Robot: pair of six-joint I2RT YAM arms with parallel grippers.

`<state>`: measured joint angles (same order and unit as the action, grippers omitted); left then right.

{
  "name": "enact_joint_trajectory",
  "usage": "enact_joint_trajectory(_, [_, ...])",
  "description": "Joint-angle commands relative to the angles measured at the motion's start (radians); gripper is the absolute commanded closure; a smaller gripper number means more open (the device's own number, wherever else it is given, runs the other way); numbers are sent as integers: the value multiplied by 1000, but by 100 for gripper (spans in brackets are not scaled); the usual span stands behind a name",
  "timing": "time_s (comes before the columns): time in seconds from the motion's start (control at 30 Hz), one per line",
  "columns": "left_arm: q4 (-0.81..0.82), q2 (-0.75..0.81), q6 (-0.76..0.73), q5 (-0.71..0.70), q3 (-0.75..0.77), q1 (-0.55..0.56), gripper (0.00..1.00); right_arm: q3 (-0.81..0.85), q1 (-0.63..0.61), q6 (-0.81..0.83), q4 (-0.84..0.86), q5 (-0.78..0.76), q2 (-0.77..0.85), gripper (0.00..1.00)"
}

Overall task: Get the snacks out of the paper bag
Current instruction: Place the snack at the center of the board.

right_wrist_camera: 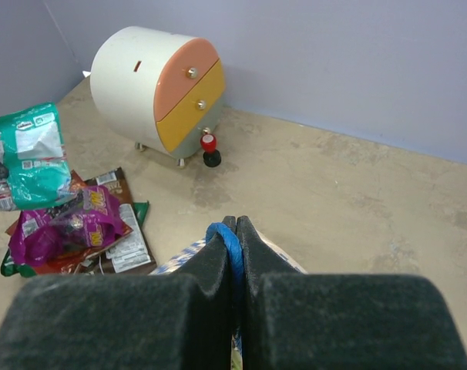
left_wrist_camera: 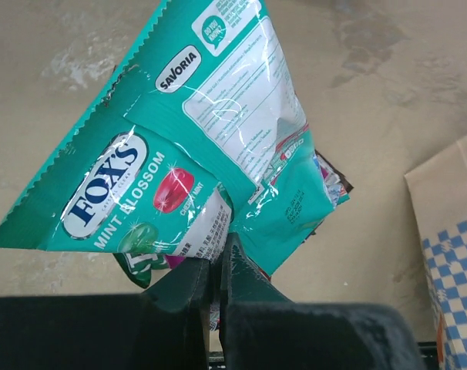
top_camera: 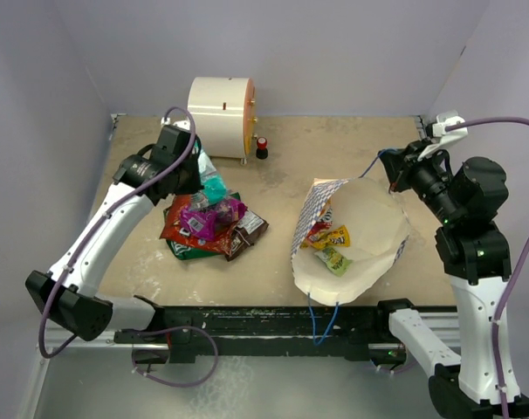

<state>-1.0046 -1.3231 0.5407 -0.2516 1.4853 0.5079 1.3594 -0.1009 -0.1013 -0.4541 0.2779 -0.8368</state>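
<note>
Above the pile of snacks (top_camera: 214,229) on the worktop's left, my left claw (left_wrist_camera: 218,266) pinched the teal mint packet (left_wrist_camera: 179,146); my right claw (right_wrist_camera: 235,239) gripped the paper bag's (top_camera: 369,253) blue handle (right_wrist_camera: 224,235).

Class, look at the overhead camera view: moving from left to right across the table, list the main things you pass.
Pile of snacks → red-topped black knob → paper bag → right pincer, shut on the bag's blue cord. The white drum and the left pincer with its mint packet overlap the pile, so they are omitted.
</note>
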Motion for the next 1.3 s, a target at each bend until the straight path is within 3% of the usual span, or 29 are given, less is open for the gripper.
enact_joint_trajectory(0.0, [106,-10,28,119,-63,-82,100,50,-3,5,27,-12,10,100])
enact_joint_trajectory(0.3, [191,-97,114,215,-192,-117,100,57,-3,12,20,-22,16,100])
enact_joint_trajectory(0.7, [264,-117,205,238,-416,-154,100,42,-4,12,26,-31,22,100])
enact_joint_trajectory(0.77, [277,-116,211,254,-447,-159,96,34,-3,6,29,-30,25,100])
enact_joint_trajectory(0.87, [239,-121,211,247,-435,-163,92,31,-4,4,30,-25,24,100])
enact_joint_trajectory(0.97, [201,-75,211,211,-409,-162,99,29,-4,5,27,-32,26,100])
enact_joint_trajectory(1.1, [141,1,219,180,-369,-163,100,24,-4,-3,32,-23,27,100])
enact_joint_trajectory(1.27, [135,44,260,249,-407,-163,98,20,-4,-3,33,-24,25,100])
